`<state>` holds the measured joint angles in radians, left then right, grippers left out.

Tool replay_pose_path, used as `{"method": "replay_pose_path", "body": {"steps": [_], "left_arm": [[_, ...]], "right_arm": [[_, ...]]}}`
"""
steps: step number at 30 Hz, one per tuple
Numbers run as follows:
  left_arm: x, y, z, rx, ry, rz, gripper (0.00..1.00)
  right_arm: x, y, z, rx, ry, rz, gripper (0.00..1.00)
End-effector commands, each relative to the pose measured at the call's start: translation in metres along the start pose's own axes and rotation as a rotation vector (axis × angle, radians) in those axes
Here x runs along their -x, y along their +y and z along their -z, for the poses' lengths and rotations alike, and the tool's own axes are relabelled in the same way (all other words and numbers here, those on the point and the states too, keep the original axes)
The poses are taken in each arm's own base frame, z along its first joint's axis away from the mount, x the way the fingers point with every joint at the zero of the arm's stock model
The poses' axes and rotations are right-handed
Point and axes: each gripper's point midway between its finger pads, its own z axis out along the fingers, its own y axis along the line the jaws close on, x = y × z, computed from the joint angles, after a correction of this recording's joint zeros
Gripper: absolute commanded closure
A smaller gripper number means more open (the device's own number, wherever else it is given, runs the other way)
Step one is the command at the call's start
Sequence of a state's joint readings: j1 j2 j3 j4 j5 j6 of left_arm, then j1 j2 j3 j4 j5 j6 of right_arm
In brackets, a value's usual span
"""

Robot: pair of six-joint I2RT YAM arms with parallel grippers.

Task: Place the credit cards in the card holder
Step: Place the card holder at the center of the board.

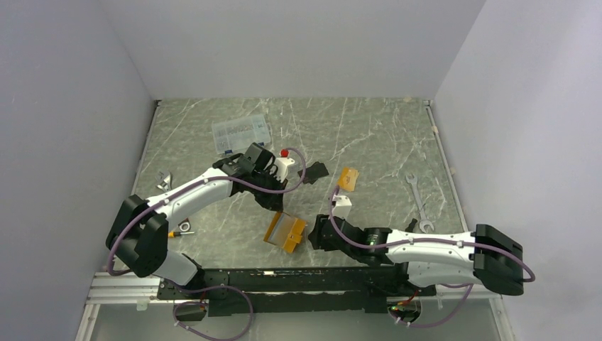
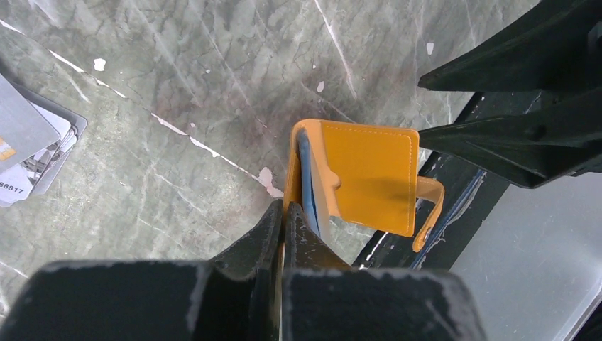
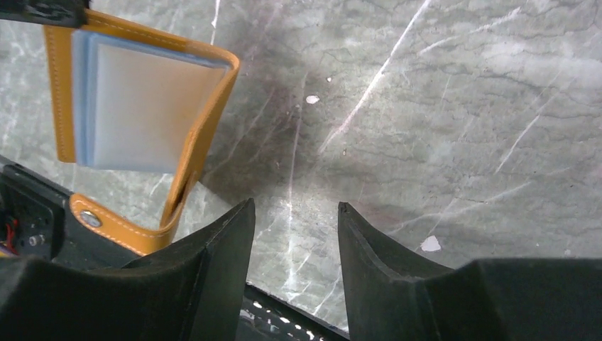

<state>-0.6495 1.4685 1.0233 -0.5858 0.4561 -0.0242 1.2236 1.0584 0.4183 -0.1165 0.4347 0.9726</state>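
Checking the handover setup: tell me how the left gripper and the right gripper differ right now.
The left gripper is shut on an edge of the orange card holder; the right gripper is open, with only bare table between its jaws. The left gripper reaches the card holder from the far side; the right gripper sits at its right. Both are black.

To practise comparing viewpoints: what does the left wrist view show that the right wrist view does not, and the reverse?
Only left wrist: a stack of grey cards at the left edge, the holder from its orange outside, and the left fingers pinching its edge. Only right wrist: its pale blue-grey inside, and the right fingers open with nothing between them. Both: the holder and the marble table.
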Motion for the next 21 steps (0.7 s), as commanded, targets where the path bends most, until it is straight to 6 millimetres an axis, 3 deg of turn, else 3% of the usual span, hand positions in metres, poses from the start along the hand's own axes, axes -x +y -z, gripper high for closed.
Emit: {"method": "replay_pose_path", "body": {"steps": [1,7,11,16,21], "left_arm": [[0.017,-0.012,0.01,-0.029,-0.063,-0.018,1.0],[0.026,-0.004,0.019,0.041,-0.085,-0.005,1.0],[0.032,0.005,0.023,0.12,-0.088,0.048,1.0],[0.033,0.008,0.015,0.13,-0.054,0.104,1.0],[0.024,0.012,0.005,0.128,-0.03,0.113,1.0]], "right_arm": [[0.015,0.013,-0.002,0.015,-0.007,-0.046,0.53],[0.088,0.004,0.034,0.126,-0.22,-0.189,0.51],[0.121,0.035,0.046,0.243,-0.266,-0.2,0.5],[0.123,0.087,0.03,0.382,-0.191,-0.151,0.57],[0.098,0.099,0.003,0.416,-0.094,-0.125,0.67]]}}
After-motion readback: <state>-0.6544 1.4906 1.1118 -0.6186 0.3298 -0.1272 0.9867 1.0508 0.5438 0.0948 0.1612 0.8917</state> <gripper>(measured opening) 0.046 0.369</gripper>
